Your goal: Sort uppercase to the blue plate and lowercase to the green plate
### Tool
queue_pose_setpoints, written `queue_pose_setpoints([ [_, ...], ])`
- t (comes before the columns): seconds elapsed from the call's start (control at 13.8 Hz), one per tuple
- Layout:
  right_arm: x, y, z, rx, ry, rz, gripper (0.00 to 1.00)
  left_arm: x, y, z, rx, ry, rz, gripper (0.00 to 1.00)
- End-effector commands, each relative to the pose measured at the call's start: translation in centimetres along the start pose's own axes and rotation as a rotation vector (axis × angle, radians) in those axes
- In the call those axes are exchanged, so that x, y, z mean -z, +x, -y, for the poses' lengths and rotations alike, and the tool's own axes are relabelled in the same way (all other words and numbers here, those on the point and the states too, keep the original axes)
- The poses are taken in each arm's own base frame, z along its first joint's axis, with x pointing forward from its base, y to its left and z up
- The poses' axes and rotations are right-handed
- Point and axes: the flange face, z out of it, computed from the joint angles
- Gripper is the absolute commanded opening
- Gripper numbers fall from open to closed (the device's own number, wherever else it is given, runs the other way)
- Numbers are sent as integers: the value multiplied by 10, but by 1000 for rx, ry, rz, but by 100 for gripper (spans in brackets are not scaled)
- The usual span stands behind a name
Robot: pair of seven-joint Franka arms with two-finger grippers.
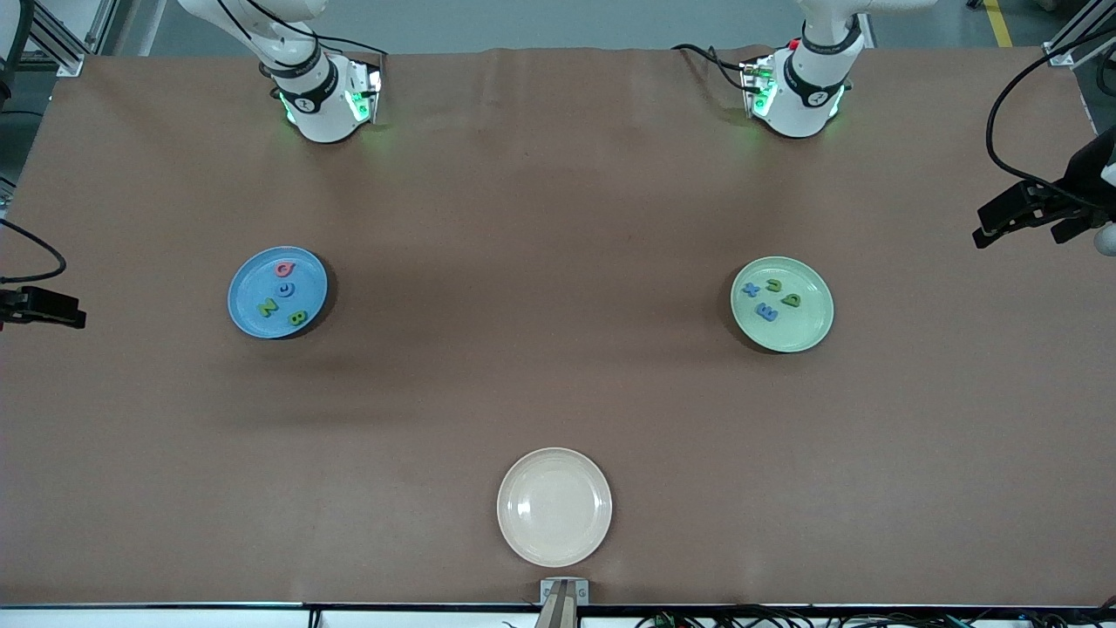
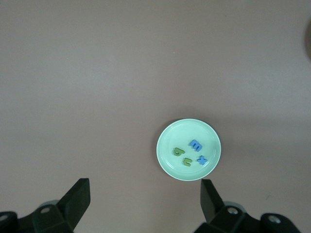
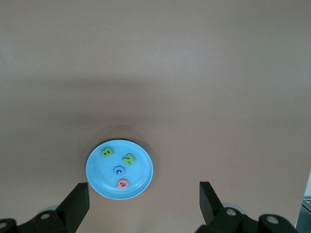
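The blue plate point(image 1: 248, 288) lies toward the right arm's end of the table and holds the pinkish-red Q point(image 1: 285, 268), blue C point(image 1: 287, 289), green N point(image 1: 268, 307) and green B point(image 1: 297, 317). The green plate point(image 1: 806, 323) lies toward the left arm's end and holds the green u point(image 1: 773, 285), blue x point(image 1: 750, 290), blue m point(image 1: 767, 311) and green b point(image 1: 792, 300). My left gripper point(image 2: 144, 194) is open and empty, high over the table by the green plate point(image 2: 187, 131). My right gripper point(image 3: 144, 194) is open and empty, high over the table by the blue plate point(image 3: 97, 174). Both grippers show in the front view.
An empty cream-white plate point(image 1: 554, 506) lies mid-table, nearest the front camera. My black grippers reach in at the table's ends, one at the left arm's end point(image 1: 1037, 209) and one at the right arm's end point(image 1: 39, 305). The arm bases point(image 1: 323, 96) point(image 1: 798, 92) stand along the table's edge farthest from the front camera.
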Motion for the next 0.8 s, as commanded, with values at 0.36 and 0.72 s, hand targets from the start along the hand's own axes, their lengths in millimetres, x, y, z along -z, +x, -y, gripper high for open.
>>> queue_pose_setpoints([
  [0.36,10,-20,31,-7,47,70,100,20,-5,2,-15,-18,-38,100],
  [0.72,18,-36,41,-81,55,73,100,20,-5,4,-46,-7,-39,100],
])
